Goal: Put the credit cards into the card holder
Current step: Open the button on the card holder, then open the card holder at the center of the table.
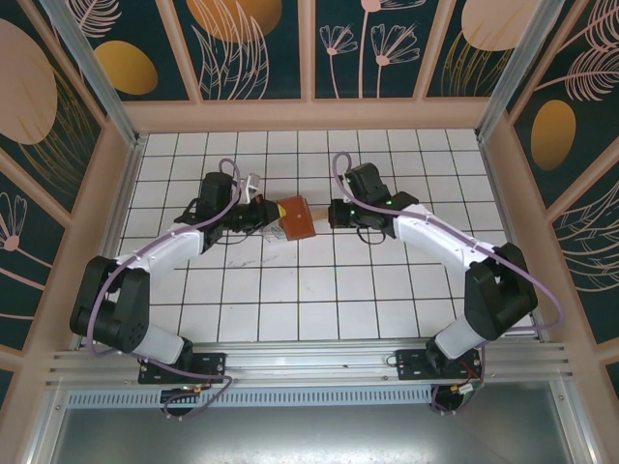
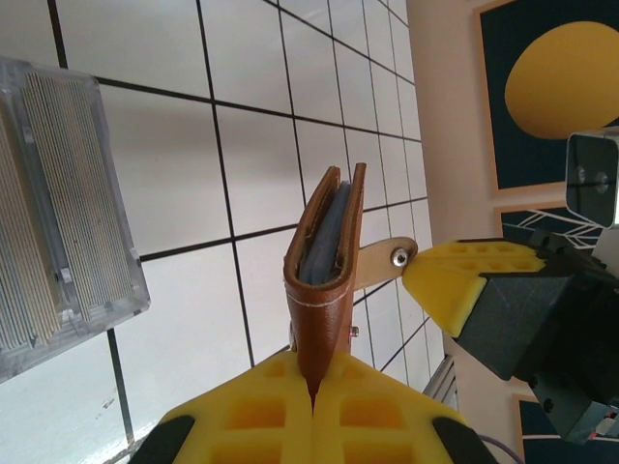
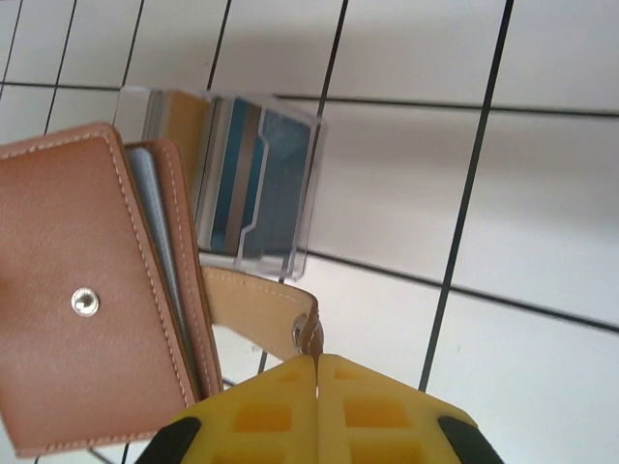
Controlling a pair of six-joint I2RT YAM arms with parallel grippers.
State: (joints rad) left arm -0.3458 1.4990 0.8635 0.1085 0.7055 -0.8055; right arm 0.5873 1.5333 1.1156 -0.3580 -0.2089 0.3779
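The reddish-brown card holder (image 1: 297, 217) hangs over the middle of the tiled floor, between my two grippers. My left gripper (image 2: 312, 382) is shut on one edge of the card holder (image 2: 324, 280), whose two leaves stand slightly apart with a blue-grey layer between them. My right gripper (image 3: 316, 360) is shut on the tip of the holder's tan snap strap (image 3: 256, 304), pulling it away from the card holder (image 3: 87, 309). The credit cards (image 3: 242, 174), blue and gold, stand packed inside a clear plastic case (image 3: 290, 208) on the floor just beyond the holder.
The clear case (image 2: 58, 222) lies on the tiles to the left of the holder in the left wrist view. My right gripper's yellow fingers (image 2: 464, 280) show there too. Low walls (image 1: 309, 114) ring the white tiled floor (image 1: 319, 309).
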